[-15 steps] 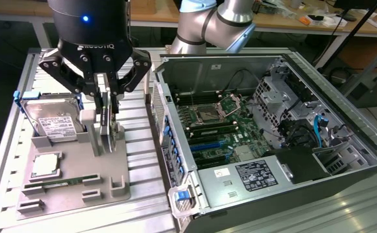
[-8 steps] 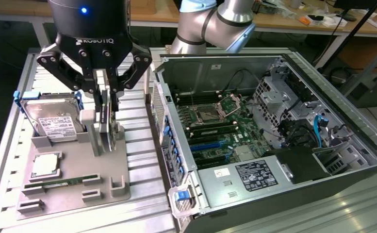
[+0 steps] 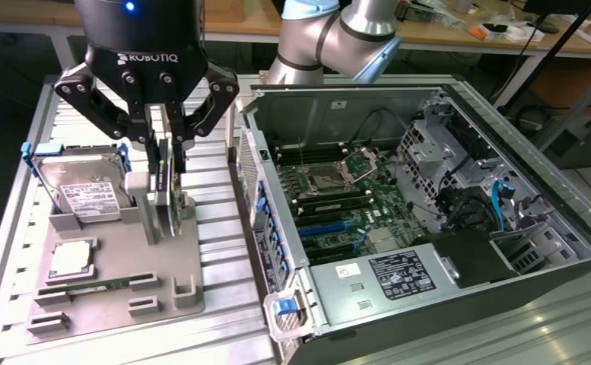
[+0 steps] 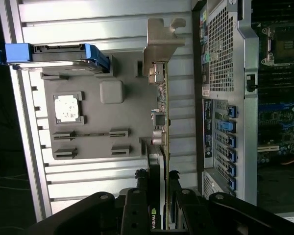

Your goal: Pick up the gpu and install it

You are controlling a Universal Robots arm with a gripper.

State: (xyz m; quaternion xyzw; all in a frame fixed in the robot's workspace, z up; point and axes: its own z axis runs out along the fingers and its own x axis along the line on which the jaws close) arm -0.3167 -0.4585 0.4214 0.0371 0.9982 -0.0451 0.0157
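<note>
Grey plastic fixture (image 3: 158, 262) on the slatted metal table carries the gpu (image 3: 176, 199) upright on its long edge, just beside the open computer case (image 3: 336, 114). The gripper (image 3: 159, 169) is opening to let go of the card's upper edge, one finger on each face. In the wrist view the fingers sit toward the end away from the silver bracket (image 4: 161, 41) — so I judge the grip off-centre. The heavier bracket end could sag or swing the card between the pads. A tilted card might bind against the fixture's posts, or slip out — thin board, little to bite on.
</note>
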